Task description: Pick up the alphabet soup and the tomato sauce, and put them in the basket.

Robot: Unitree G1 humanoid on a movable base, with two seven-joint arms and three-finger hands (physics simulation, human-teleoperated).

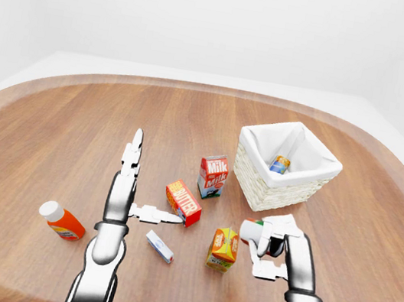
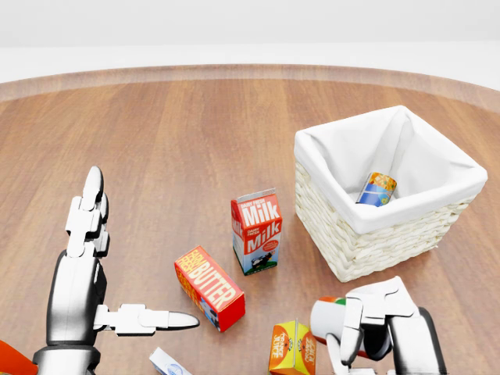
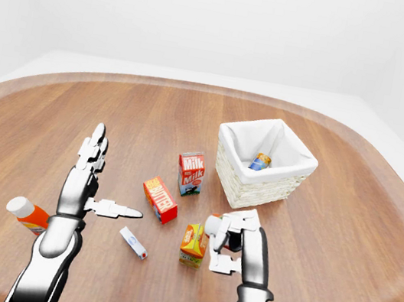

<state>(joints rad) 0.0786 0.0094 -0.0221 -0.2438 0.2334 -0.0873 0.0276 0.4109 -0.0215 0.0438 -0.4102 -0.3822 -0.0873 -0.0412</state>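
Gripping the tomato sauce [image 2: 332,316], my right robot hand [image 2: 375,324] hangs below the basket [image 2: 367,234]. My left robot hand [image 2: 98,273] is spread over the surface [image 2: 195,141].

Rounded wooden table [image 1: 50,133], plain white walls

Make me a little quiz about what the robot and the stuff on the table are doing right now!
1. True or false: a can already lies inside the basket.
2. What does the right hand hold? A) milk carton B) red can C) butter box
3. Fill in: the left hand is ____, holding nothing.

Key:
1. True: the can lies in the white lining.
2. B: its fingers close round the red can.
3. Open, fingers spread above the table.
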